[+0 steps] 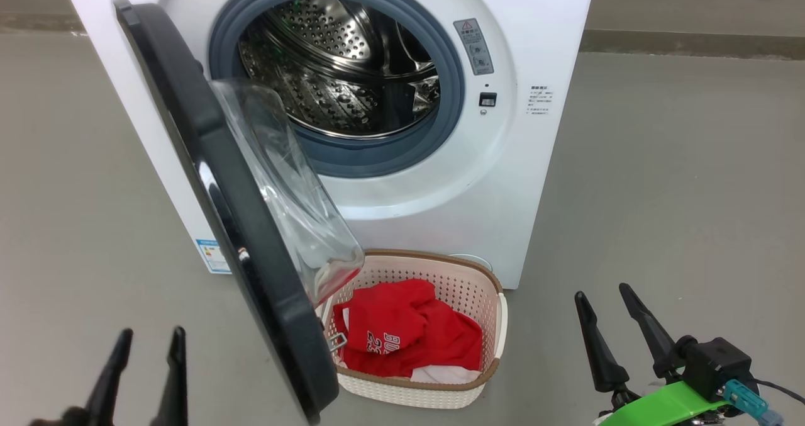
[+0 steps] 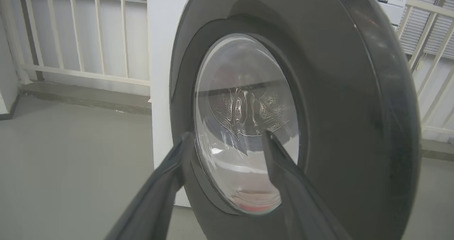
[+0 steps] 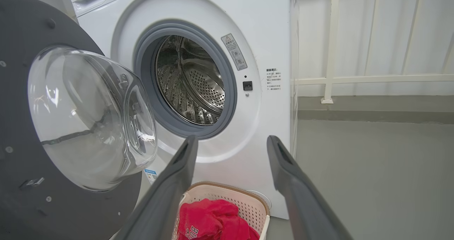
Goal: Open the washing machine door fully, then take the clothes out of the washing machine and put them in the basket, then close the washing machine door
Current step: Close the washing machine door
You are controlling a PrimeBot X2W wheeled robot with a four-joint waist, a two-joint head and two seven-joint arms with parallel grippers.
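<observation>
The white washing machine [image 1: 503,180] stands ahead with its steel drum [image 1: 339,67] showing no clothes inside. Its round black door [image 1: 239,224] hangs open about halfway, the clear glass bowl [image 1: 289,206] reaching over the basket. On the floor against the machine's front sits the cream basket [image 1: 465,287], holding the red clothes [image 1: 409,331] with white lettering. My left gripper [image 1: 148,341] is open at the lower left, just left of the door's outer face [image 2: 337,101]. My right gripper [image 1: 604,294] is open at the lower right, right of the basket [image 3: 248,201].
Grey floor [image 1: 679,193] spreads to both sides of the machine. A low ledge and white railing [image 3: 330,55] run behind it. The open door blocks the way between my left arm and the basket.
</observation>
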